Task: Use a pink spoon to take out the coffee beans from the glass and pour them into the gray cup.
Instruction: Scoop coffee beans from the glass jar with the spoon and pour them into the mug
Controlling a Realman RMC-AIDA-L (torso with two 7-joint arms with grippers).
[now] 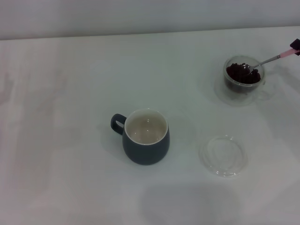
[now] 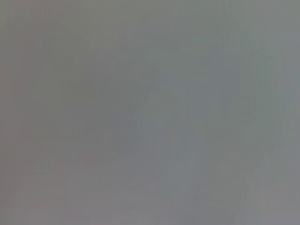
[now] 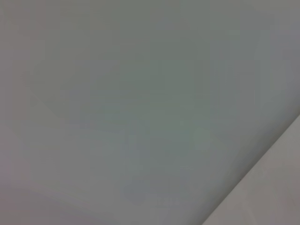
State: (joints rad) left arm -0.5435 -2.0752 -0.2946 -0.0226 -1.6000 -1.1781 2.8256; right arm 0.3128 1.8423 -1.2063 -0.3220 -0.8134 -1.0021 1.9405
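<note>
Scooping: my right gripper (image 1: 295, 46), barely in view, grip unclear, angles pink-handled metal spoon (image 1: 265, 61) into bean-filled (image 1: 243, 75) clear glass (image 1: 243, 86) | blue-gray ceramic mug (image 1: 146, 143) waits empty.

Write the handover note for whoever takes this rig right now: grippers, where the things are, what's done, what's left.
Right gripper: only a dark tip shows at the right edge of the head view, holding the pink spoon by its handle end. Left gripper: not in view.
The spoon's bowl is down in the glass, among the coffee beans, far right on the table.
The gray cup stands mid-table, handle toward the robot's left, and looks empty inside.
A flat clear dish lies right of the cup, apart from it.
Done: spoon picked up and dipped. Left: lift a scoop, carry it to the cup, tip it in.
</note>
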